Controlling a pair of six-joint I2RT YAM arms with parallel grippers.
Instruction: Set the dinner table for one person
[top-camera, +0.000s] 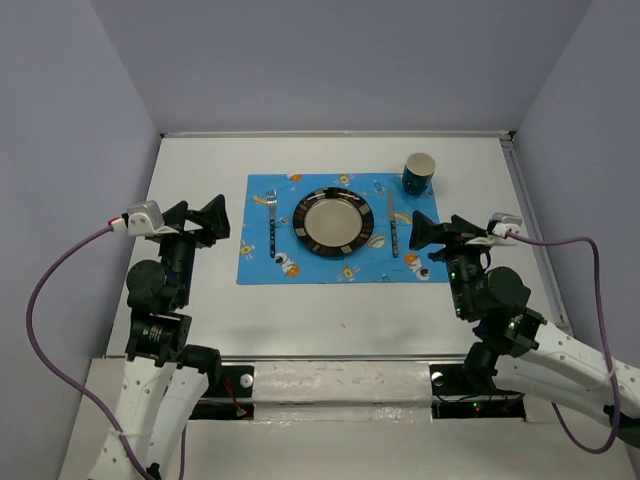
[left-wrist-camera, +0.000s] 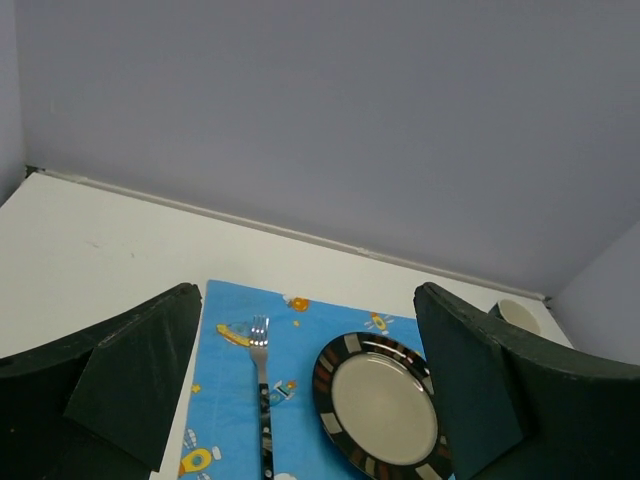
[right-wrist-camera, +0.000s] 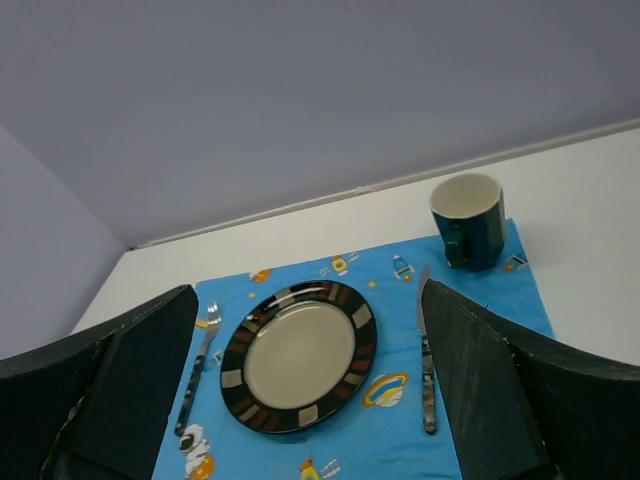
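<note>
Bench (top-camera: 330, 310): a broad white top filling the floor of the enclosure, both arms rooted at its near edge. A blue placemat (top-camera: 262, 262) lies mid-bench.

On the mat: plate (top-camera: 334, 222) in the centre, fork (top-camera: 271, 215) just to its left, knife (top-camera: 392, 225) just to its right, both lying roughly parallel. The mug (top-camera: 419, 173) stands upright at the mat's far right corner.

Left pincer (top-camera: 197, 218): released, fingers spread wide, grasping nothing, off the mat's left edge. Right pincer (top-camera: 442, 232): also released and empty, over the mat's right edge.

Reading: the setting looks complete, so the step in hand is likely backing off.

- The right arm has room too. Whether it can pull toward the base without lifting first depends on how far its fingers are above the knife and the mat.
- Stay well apart from the mug; a nudge could tip it.
- The left arm has an open path.

How high the pincers sit above the bench, I cannot tell.
</note>
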